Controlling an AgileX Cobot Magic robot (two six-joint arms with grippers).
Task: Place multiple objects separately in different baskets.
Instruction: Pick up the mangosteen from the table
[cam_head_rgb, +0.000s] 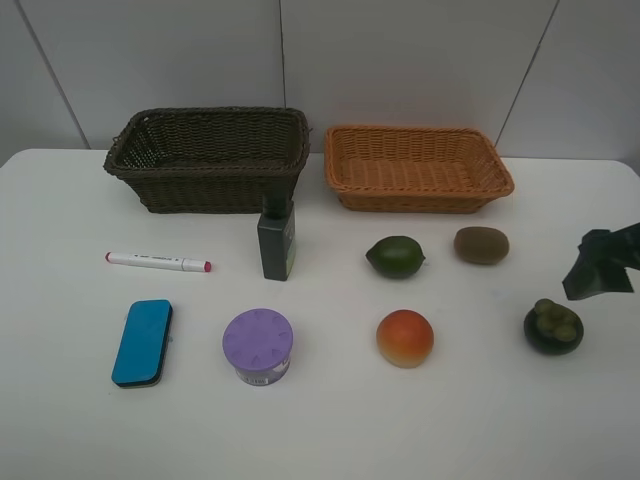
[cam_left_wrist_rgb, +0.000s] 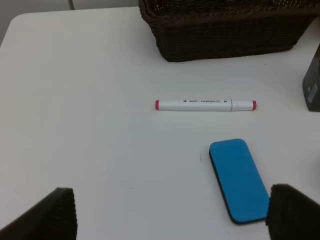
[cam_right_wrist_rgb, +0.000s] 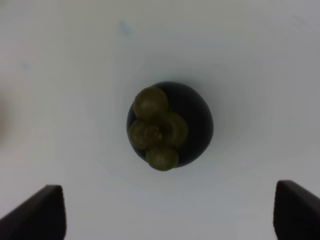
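Note:
On the white table lie a marker (cam_head_rgb: 158, 262), blue eraser (cam_head_rgb: 142, 342), purple-lidded jar (cam_head_rgb: 258, 346), dark green bottle (cam_head_rgb: 277, 238), lime (cam_head_rgb: 395, 256), kiwi (cam_head_rgb: 481, 245), peach (cam_head_rgb: 405, 338) and mangosteen (cam_head_rgb: 553, 326). Behind them stand the dark brown basket (cam_head_rgb: 215, 190) and the orange basket (cam_head_rgb: 415, 200), both empty. My right gripper (cam_head_rgb: 600, 264) hovers open just right of and above the mangosteen (cam_right_wrist_rgb: 170, 125), which lies ahead of its spread fingers (cam_right_wrist_rgb: 37, 212). My left gripper (cam_left_wrist_rgb: 170, 220) is open above bare table, with the marker (cam_left_wrist_rgb: 205, 104) and eraser (cam_left_wrist_rgb: 238, 179) ahead of it.
The bottle (cam_left_wrist_rgb: 312, 82) stands upright directly in front of the dark basket (cam_left_wrist_rgb: 225, 30). A white tiled wall rises behind the baskets. The table's front strip below the eraser, jar and peach holds nothing.

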